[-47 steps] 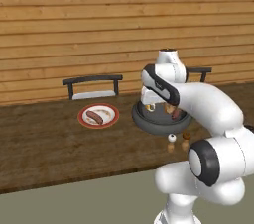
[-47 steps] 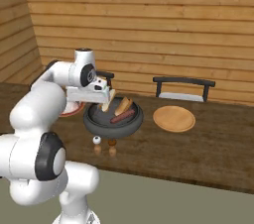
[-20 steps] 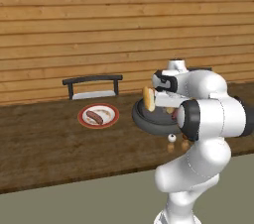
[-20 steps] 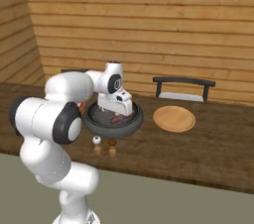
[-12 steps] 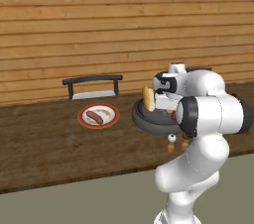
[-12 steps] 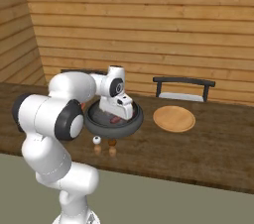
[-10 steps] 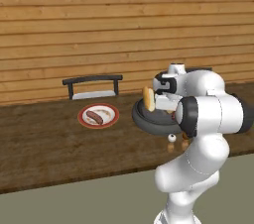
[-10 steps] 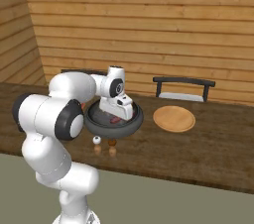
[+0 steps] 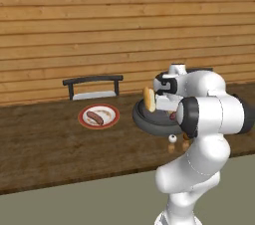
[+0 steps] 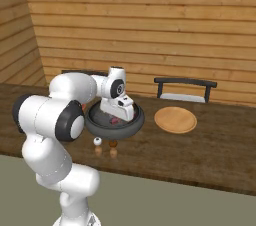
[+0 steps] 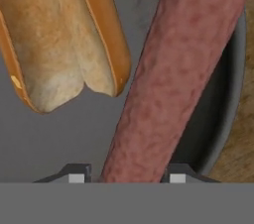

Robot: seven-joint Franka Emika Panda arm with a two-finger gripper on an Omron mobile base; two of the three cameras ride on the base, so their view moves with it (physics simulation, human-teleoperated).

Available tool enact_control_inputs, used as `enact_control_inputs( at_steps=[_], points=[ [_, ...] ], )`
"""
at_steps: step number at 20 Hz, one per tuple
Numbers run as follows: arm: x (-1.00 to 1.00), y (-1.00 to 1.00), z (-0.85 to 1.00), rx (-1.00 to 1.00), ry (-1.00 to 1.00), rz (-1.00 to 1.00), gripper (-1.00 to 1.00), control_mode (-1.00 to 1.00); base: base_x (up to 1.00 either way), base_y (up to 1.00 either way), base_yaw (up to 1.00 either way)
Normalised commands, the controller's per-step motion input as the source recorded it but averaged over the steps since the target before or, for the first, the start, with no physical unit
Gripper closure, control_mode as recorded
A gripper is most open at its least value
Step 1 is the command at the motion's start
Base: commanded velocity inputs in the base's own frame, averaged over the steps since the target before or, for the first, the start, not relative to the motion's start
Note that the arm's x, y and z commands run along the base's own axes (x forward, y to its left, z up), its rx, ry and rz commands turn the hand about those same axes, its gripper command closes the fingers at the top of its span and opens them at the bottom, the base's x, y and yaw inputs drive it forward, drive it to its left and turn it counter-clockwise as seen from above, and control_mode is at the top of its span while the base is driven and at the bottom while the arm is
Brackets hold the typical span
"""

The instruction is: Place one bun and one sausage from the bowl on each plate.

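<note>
The wooden counter (image 9: 45, 149) carried everything, with a plank wall behind it. The white arm reached down so that the jaws (image 11: 126, 176) sat low inside the dark bowl (image 10: 100, 122), their housing hiding most of the bowl's middle in the right base view.

In the hand view the bowl's grey floor (image 11: 59, 139) spread under the jaws, and its rim curved past on the right of them. A long red-brown sausage (image 11: 163, 84) ran straight out from between the 2 finger tips (image 11: 75, 176), one tip showing on each side of its near end; the jaws looked closed against it, though actual contact was hard to confirm at the frame's edge. A split bun (image 11: 59, 34) lay just left of the sausage, ahead of the jaws and clear of them.

In the left base view another bun (image 9: 148, 99) stood up beside the hand, over the bowl's rim (image 9: 144, 122). A plate (image 9: 98, 116) holding 1 sausage (image 9: 93, 117) lay well off to the jaws' left. Another plate (image 10: 175, 119), looking tan, sat on the opposite side of the bowl. 2 small shakers (image 10: 98, 144) stood just in front of the bowl.
</note>
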Motion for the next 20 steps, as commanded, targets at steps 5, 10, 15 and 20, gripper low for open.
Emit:
enact_control_inputs(
  at_steps=[5, 10, 15, 20],
  points=[
    [-0.11, 0.00, 0.07, 0.00, -0.01, 0.00, 1.00, -1.00, 0.00, 0.00, 0.00],
    [-0.91, -0.04, 0.92, -0.10, -0.15, 0.07, 1.00, -1.00, 0.00, 0.00, 0.00],
    [-0.40, -0.35, 0.98, -0.22, -0.13, 0.29, 1.00, -1.00, 0.00, 0.00, 0.00],
    [-0.01, -0.76, 0.59, -0.06, -0.13, 0.39, 1.00, -1.00, 0.00, 0.00, 0.00]
  ],
)
